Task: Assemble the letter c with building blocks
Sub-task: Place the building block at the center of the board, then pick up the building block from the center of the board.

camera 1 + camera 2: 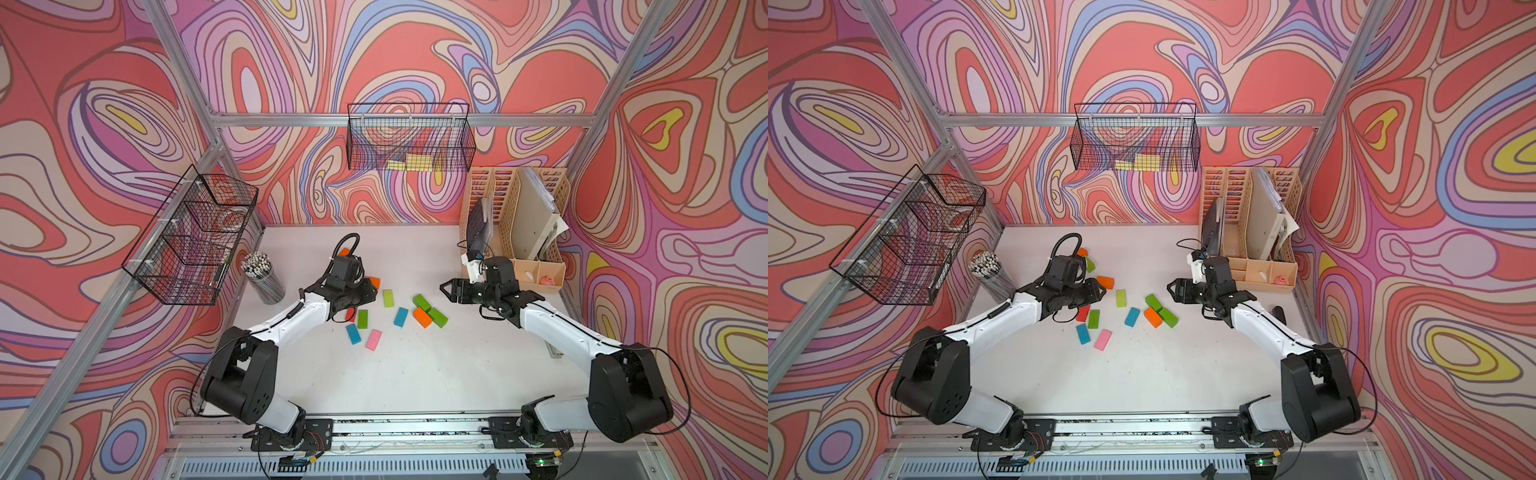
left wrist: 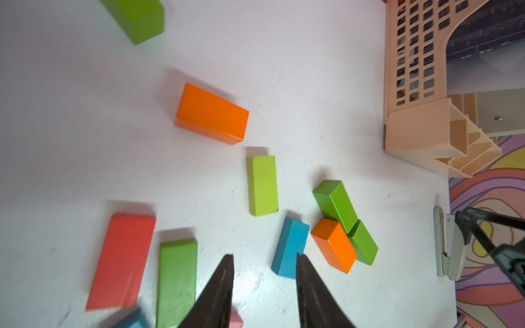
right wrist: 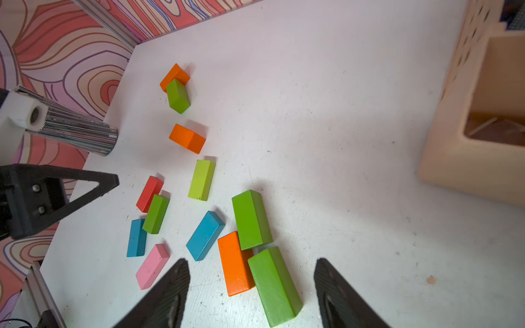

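Twelve building blocks (image 3: 205,235) lie loose on the white table (image 1: 415,374), spread across its middle and toward the far edge, and they form no letter yet. Nearest the right gripper (image 3: 252,261), two green blocks (image 3: 251,218) and an orange block (image 3: 235,262) touch in a tight cluster. A blue block (image 1: 401,317) lies just beside the cluster, with a lime block (image 1: 388,298) a little beyond it. The right gripper's jaws stand wide apart with nothing between them.

The left gripper (image 2: 264,258) is held above the table, jaws partly apart and empty. In its wrist view the tips frame bare table between a single green block (image 2: 177,281) and the blue block. Near it lie a red block (image 2: 122,259), a second blue block (image 1: 353,333) and a pink block (image 1: 373,340). Farther back sit a lone orange block (image 2: 211,113) and — close to the far edge — an orange-and-green pair (image 3: 176,85), touching.

A pencil cup (image 1: 266,278) stands by the left edge, and a desk organizer (image 1: 515,216) fills the far right corner.
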Controlling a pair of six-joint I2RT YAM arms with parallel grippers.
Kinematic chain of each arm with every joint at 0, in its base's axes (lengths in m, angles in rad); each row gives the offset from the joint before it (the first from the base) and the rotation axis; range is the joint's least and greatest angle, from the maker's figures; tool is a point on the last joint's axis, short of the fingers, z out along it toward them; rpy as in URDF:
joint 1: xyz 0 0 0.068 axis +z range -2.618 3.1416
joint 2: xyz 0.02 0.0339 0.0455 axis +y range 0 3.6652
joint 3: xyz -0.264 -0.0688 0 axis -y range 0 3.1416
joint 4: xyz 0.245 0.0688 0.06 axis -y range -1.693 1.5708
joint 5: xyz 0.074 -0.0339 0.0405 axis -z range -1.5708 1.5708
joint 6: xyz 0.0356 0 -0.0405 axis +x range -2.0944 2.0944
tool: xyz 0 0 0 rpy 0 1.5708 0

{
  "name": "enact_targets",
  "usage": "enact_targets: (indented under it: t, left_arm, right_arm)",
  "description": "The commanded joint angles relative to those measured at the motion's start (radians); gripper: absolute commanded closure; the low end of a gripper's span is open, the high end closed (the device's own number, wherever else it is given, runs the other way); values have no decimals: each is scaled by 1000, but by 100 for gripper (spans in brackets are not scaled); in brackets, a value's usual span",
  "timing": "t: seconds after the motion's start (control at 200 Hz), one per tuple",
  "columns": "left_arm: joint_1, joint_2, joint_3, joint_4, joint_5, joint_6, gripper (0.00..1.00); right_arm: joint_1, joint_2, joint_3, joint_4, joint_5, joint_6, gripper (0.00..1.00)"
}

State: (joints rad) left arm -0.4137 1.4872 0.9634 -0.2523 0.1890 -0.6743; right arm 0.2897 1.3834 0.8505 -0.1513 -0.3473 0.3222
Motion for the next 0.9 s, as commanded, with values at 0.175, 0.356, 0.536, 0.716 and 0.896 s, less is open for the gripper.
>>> enact_targets:
  t: [0.175, 0.356, 0.536, 0.716, 0.896]
  left_arm:
    - [-20, -82, -29, -362, -175, 4, 57]
    - [-31, -33, -19, -328, -159, 42, 49]
    - [-45, 50, 21, -311, -156, 60, 51]
    - [-45, 94, 36, -271, -152, 73, 55]
    - [-45, 134, 58, -258, -155, 83, 59]
  right_arm:
    - [6, -27, 0, -29, 33, 16, 27]
    - [7, -20, 4, -33, 26, 12, 26]
    - [6, -19, 6, -35, 22, 12, 26]
    - [7, -20, 5, -37, 24, 9, 26]
    - [6, -16, 7, -36, 22, 8, 26]
